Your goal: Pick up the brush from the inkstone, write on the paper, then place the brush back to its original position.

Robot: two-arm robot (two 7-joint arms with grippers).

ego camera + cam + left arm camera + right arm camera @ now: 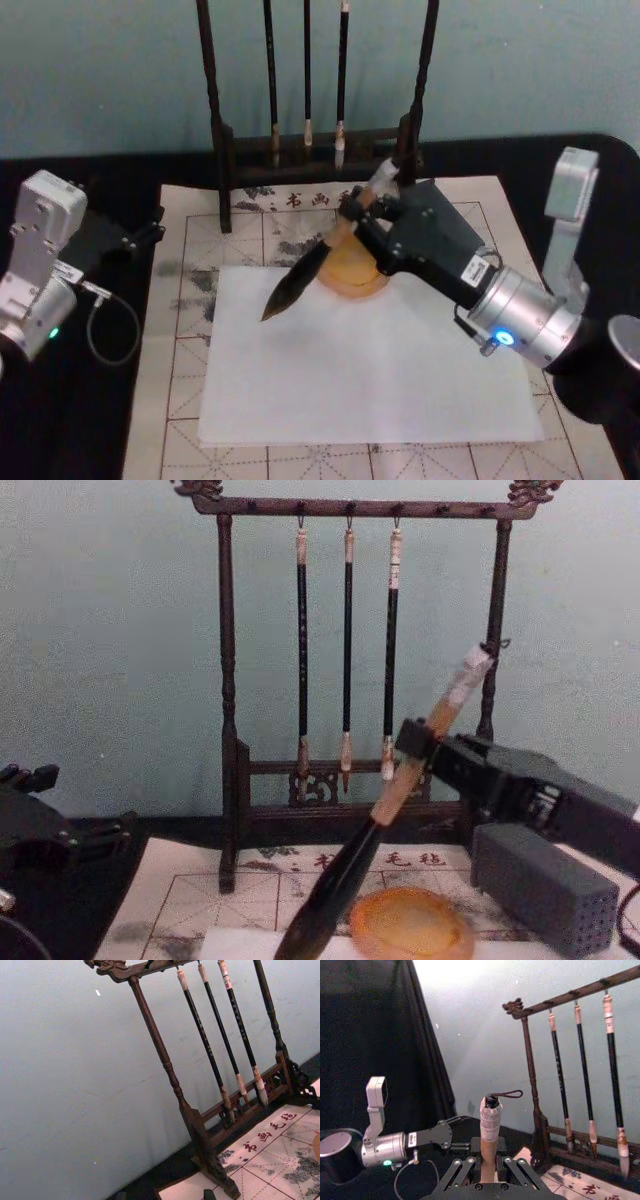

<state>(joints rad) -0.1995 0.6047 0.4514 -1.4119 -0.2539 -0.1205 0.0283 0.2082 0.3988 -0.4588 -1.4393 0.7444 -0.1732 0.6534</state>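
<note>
The right gripper (362, 214) is clamped on the tan bamboo handle of the large calligraphy brush (300, 280). The brush is tilted, with its whitish cap toward the dark wooden brush rack (310, 150) and its dark tuft low over the white paper sheet (380, 380). I cannot tell if the tip touches the sheet. The round orange-amber inkstone (352, 275) lies just beside the brush shaft, at the far edge of the paper. The left gripper (110, 238) is parked well apart, above the black table at the left.
</note>
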